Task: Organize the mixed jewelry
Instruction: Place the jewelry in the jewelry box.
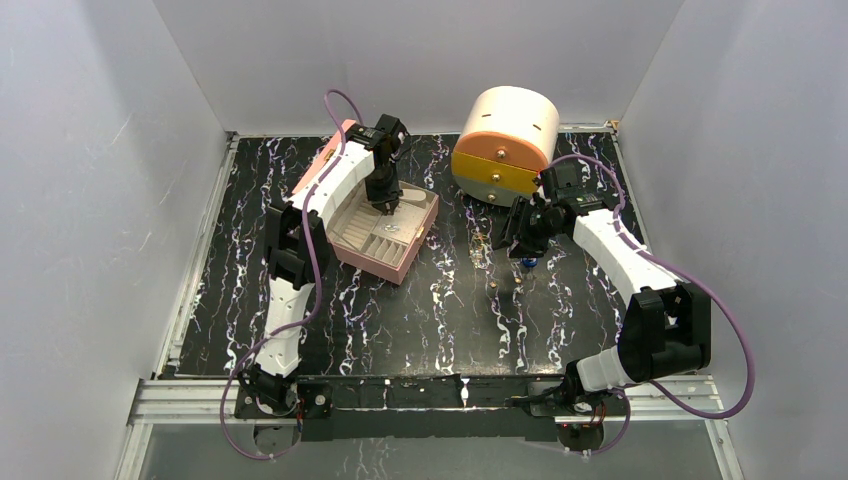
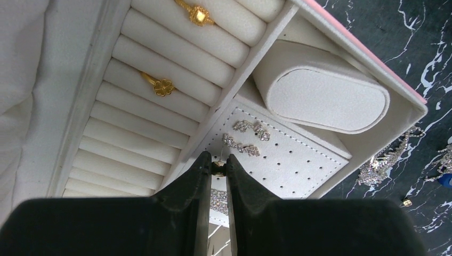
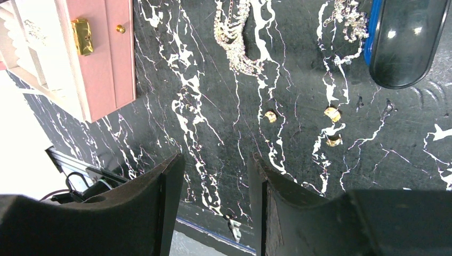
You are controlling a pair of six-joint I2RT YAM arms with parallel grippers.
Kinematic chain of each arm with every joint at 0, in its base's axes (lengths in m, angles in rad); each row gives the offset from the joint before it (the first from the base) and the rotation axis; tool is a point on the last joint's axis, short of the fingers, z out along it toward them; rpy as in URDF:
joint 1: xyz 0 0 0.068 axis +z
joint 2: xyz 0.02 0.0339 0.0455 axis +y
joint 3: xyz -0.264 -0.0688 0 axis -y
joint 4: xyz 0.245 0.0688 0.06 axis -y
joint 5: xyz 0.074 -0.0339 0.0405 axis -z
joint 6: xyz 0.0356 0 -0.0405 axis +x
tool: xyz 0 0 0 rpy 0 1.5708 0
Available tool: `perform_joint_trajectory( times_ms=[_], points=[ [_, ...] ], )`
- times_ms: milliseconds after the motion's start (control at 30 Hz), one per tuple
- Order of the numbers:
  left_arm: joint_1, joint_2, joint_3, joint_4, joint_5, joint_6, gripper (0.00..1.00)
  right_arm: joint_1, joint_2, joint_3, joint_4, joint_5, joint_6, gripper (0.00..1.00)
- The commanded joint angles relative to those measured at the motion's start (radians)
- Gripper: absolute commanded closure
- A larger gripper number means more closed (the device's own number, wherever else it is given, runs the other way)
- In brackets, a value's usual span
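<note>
**Left side.** Your left gripper [image 2: 218, 159] is pinched nearly closed on one tiny gold stud [image 2: 218, 168], held only by the very tips.
- Handling: treat it as almost weightless, hard and slick. My guess is that more squeeze or a bump against felt will twist it or shoot it out. The hold looks marginal.
- Just below and ahead of the tips is the perforated earring pad [image 2: 288, 160] inside the pink box [image 2: 368, 53].
- Crystal earrings [image 2: 242, 145] sit in the pad just ahead of the tips.
- Off to the fingers' left are the ring rolls [image 2: 133, 133], carrying two gold rings [image 2: 160, 85].
- Pose: the arm is reached forward over the box with the wrist bent down, and the fingers point steeply into the earring compartment.

**Right side.** Your right gripper [image 3: 216, 157] has its jaws well apart with nothing between them. It hovers over the table [image 3: 202, 106].
- Three loose gold pieces [image 3: 332, 113] lie ahead of the tips and slightly to their right, apart from one another.
- A silver chain [image 3: 234, 37] lies farther ahead.
- A blue object [image 3: 405, 37] is at the far right.
- Handling: the gold pieces lie flat on a hard surface. Straddle one from above, with the tips down at the tabletop. The chain looks limp and likely to snag, so take it at a bunched part.
- Pose: the elbow is folded and the wrist is pitched down.
</note>
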Motion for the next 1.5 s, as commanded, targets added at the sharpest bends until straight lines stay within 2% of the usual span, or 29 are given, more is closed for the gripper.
perform_joint_trajectory(
  times_ms=[0,200,567,933,1467],
  points=[
    [-0.002,-0.043,0.007,-0.05,-0.026,0.003,0.99,0.006,-0.034,-0.012,0.027,0.004,-0.013,0.44],
    [-0.001,-0.074,-0.007,-0.092,-0.034,0.009,0.99,0.008,-0.037,-0.016,0.031,-0.001,-0.011,0.44],
    [-0.002,-0.061,-0.018,-0.03,-0.02,-0.005,0.99,0.008,-0.039,-0.016,0.03,-0.003,-0.013,0.44],
    [-0.014,-0.055,-0.014,-0.04,0.042,0.002,0.99,0.007,-0.042,-0.019,0.027,0.002,-0.014,0.44],
    [-0.022,-0.062,-0.031,-0.024,0.051,0.016,0.96,0.008,-0.048,-0.024,0.027,0.0,-0.016,0.44]
  ],
)
